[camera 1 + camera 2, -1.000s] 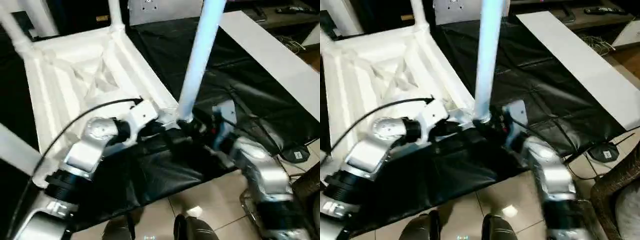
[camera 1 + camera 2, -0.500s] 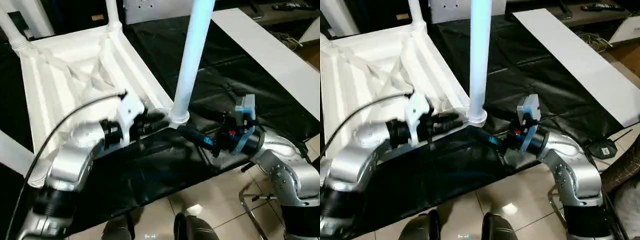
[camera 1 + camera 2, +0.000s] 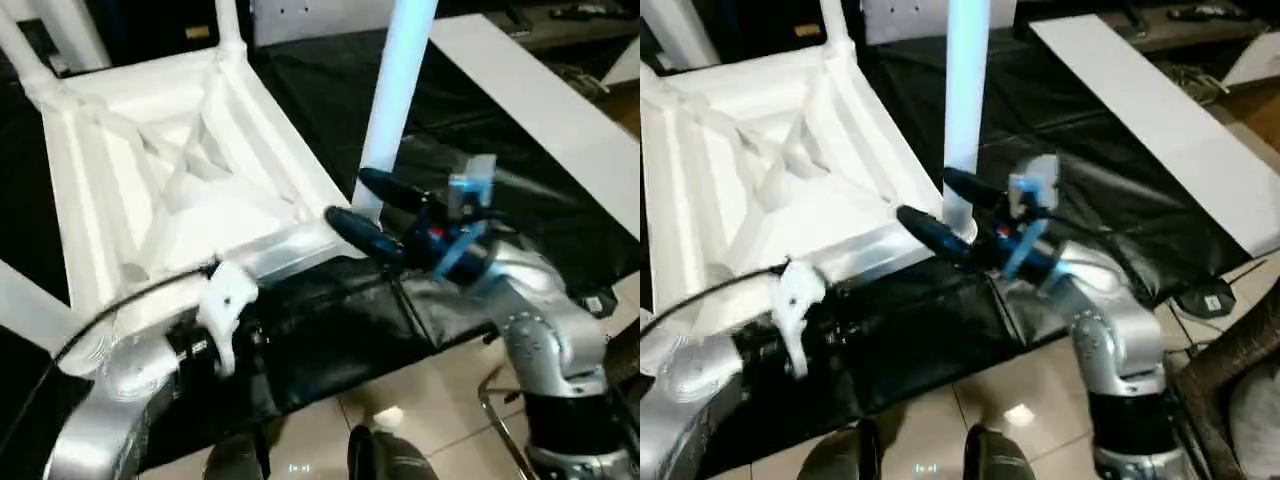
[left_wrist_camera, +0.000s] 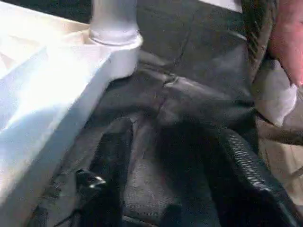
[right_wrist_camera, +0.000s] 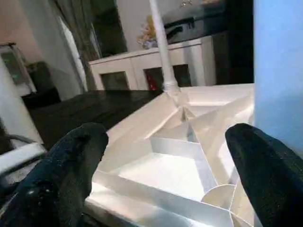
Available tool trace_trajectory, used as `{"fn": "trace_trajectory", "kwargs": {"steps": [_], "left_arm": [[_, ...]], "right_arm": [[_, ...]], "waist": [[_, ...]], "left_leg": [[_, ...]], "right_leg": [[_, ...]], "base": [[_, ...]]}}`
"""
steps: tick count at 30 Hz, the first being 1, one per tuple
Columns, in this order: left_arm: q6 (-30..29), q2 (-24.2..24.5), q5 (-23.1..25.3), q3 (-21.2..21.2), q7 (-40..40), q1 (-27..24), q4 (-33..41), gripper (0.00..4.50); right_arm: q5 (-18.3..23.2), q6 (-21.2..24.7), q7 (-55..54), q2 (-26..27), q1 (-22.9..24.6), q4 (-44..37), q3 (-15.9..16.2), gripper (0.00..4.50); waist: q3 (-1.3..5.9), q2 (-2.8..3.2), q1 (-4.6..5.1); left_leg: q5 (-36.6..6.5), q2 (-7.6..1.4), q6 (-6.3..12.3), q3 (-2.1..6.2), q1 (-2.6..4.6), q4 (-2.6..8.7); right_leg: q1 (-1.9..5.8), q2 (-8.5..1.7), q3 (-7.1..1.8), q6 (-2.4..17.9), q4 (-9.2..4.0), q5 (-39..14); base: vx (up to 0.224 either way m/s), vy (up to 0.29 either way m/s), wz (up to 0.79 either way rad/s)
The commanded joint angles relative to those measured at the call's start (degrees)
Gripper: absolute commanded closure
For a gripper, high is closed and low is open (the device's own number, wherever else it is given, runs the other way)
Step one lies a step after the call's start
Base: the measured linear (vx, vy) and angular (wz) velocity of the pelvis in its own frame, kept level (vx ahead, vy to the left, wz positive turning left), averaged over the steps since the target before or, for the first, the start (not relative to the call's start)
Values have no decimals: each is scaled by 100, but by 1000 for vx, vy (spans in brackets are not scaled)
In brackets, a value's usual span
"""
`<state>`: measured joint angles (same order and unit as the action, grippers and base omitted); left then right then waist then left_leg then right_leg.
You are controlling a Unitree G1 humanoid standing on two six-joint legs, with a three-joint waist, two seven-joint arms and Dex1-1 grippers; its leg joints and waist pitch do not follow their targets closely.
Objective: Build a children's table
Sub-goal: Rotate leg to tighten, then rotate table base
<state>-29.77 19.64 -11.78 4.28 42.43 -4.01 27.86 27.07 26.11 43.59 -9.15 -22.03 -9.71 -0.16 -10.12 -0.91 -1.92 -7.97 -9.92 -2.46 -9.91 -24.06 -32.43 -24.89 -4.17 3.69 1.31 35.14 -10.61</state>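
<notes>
The black-covered tabletop (image 3: 470,130) carries the white children's table (image 3: 150,190) upside down, ribbed underside facing up; one leg (image 3: 395,95) stands upright in the near corner socket; the right gripper (image 3: 362,205) hovers just beside that corner, fingers spread wide, holding nothing; the left gripper (image 4: 170,175) sits low at the near edge, fingers parted, empty.

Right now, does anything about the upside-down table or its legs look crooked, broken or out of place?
Nothing stands out. The white table top lies ribs-up on the black-covered worktable, and the near leg stands upright in its corner socket. The right claw is open beside that leg, not gripping it. No cracks or spills show.
</notes>
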Motion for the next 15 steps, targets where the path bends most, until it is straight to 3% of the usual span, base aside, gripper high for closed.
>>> {"fn": "trace_trajectory", "kwargs": {"steps": [1, 3, 4, 6, 7, 9, 10, 11, 12, 13, 15], "left_arm": [[-164, 9, -109, -36, -112, -187, 317, 186], [-223, 50, -164, -75, -141, -324, 464, 163], [-251, 120, -241, -140, -129, -469, 606, 155], [-265, 173, -301, -179, -99, -552, 674, 143], [-282, 293, -385, -247, -14, -698, 770, 131], [-306, 374, -447, -270, 64, -765, 815, 120], [-306, 374, -447, -270, 64, -765, 815, 104], [-343, 464, -511, -327, 145, -867, 881, 104], [-381, 569, -591, -397, 234, -981, 951, 83], [-423, 691, -689, -485, 316, -1114, 1020, 76], [-447, 1025, -821, -729, 560, -1448, 1117, 65]], "right_arm": [[-266, -116, -469, 11, -70, 286, -172, 0], [-424, -231, -842, 36, -175, 520, -300, 0], [-594, -430, -1205, -25, -321, 834, -477, 0], [-693, -547, -1411, -71, -414, 1035, -589, 0], [-862, -748, -1774, -170, -596, 1442, -816, 0], [-956, -922, -1935, -250, -715, 1707, -939, 0], [-956, -922, -1935, -250, -715, 1707, -939, 0], [-965, -1031, -1964, -304, -805, 1911, -1017, 0], [-991, -1170, -1992, -376, -905, 2145, -1071, 0], [-1002, -1315, -2000, -447, -1009, 2402, -1104, 0], [-1058, -1556, -2003, -593, -1185, 2844, -1130, 0]], "waist": [[316, 20, 1], [289, 30, 2], [285, -1, 11], [268, 32, -13], [262, 40, -43], [264, 26, -43], [269, 31, -80], [274, -25, -83], [280, -22, -85], [311, -43, -50], [309, -47, -15]], "left_leg": [[-1675, -317, 177, 112, 175, 426], [-1855, -312, 79, 108, 208, 434], [-1892, -312, 44, 109, 211, 436], [-2091, -313, -93, 105, 274, 438], [-2180, -317, -148, 91, 322, 435], [-2189, -299, -192, 95, 288, 450], [-2173, -304, -187, 78, 311, 447], [-2149, -305, -164, 63, 311, 444], [-2103, -298, -146, 77, 282, 444], [-1868, -283, -89, 88, 185, 449], [-1790, -270, 10, 53, 207, 413]], "right_leg": [[249, -401, -325, 920, -518, -1916], [208, -389, -337, 801, -563, -2226], [208, -390, -338, 763, -567, -2300], [149, -384, -343, 670, -589, -2491], [110, -369, -351, 607, -602, -2480], [143, -348, -344, 582, -572, -2373], [124, -340, -358, 539, -570, -2258], [126, -335, -362, 523, -573, -2207], [152, -350, -365, 543, -539, -2158], [232, -359, -350, 569, -503, -1983], [197, -346, -360, 666, -500, -1791]], "base": [[0, 0, 0], [0, 0, 0], [0, 0, 0], [0, 0, 0], [0, 0, 0], [0, 0, 0], [0, 0, 0], [0, 0, 0], [0, 0, 0], [0, 0, 0], [0, 0, 0]]}}
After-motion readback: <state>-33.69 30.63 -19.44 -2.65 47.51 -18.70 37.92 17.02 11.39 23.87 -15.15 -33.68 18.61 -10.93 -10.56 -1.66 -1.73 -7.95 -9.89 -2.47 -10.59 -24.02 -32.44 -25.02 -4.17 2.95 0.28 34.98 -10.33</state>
